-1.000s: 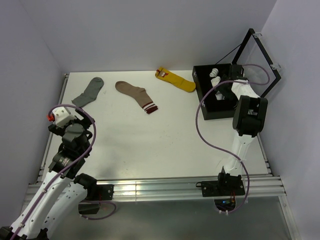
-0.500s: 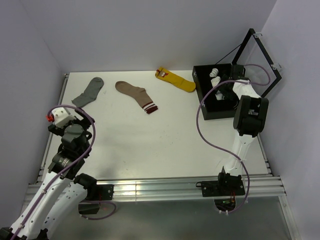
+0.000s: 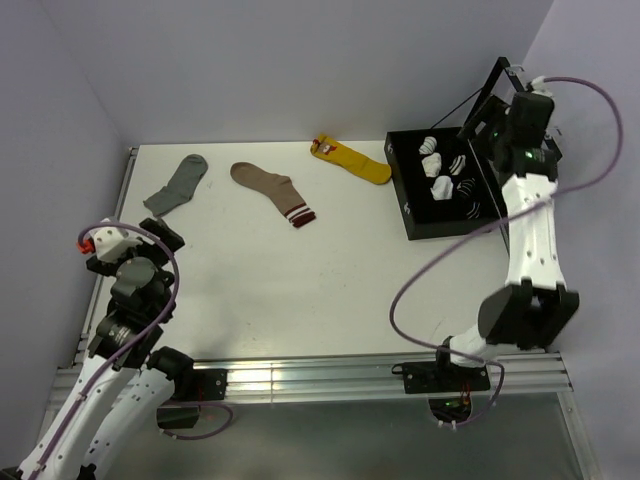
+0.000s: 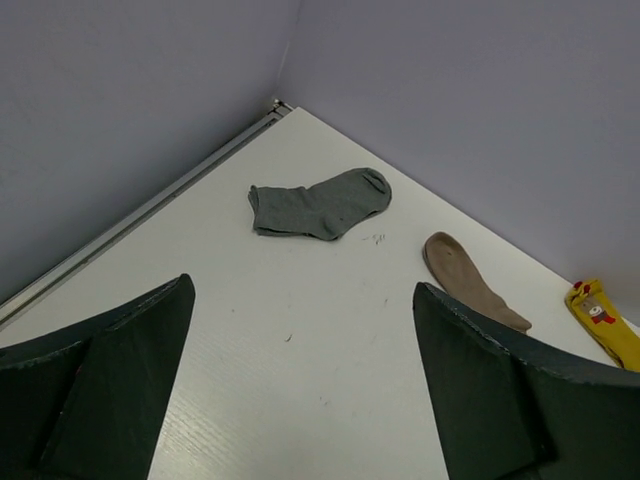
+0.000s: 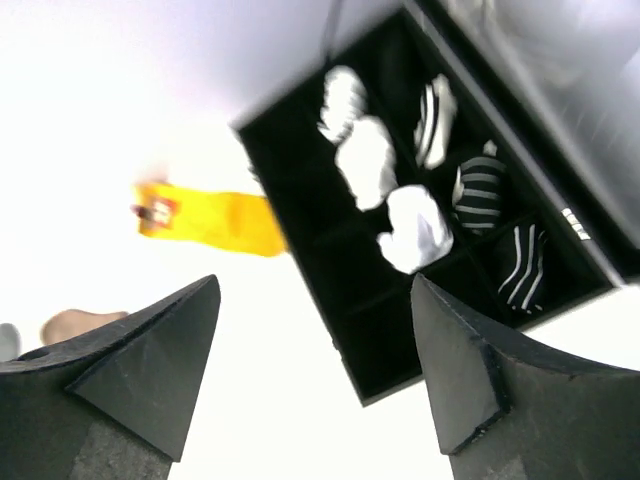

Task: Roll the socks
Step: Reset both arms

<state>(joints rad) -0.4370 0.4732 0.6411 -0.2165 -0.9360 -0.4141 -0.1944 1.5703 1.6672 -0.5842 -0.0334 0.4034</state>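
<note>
No flat white sock lies on the table. Rolled white sock bundles sit in compartments of a black divided box (image 3: 405,200); it also shows in the right wrist view (image 5: 370,340). One plain white bundle (image 3: 443,188) (image 5: 415,230) lies near the middle, two more (image 5: 368,160) behind it, and dark-striped bundles (image 5: 480,190) beside them. My right gripper (image 3: 525,112) (image 5: 315,285) is open and empty, high above the box. My left gripper (image 3: 160,235) (image 4: 300,300) is open and empty over the table's left side.
A grey sock (image 3: 178,183) (image 4: 320,205), a brown sock with a striped cuff (image 3: 270,188) (image 4: 470,280) and a yellow sock (image 3: 352,160) (image 5: 205,215) lie along the back of the table. The box's lid frame (image 3: 483,97) stands open at the back right.
My right arm has lifted up out of the box to high at the back right, leaving the box contents uncovered. My left arm has shifted slightly left.
</note>
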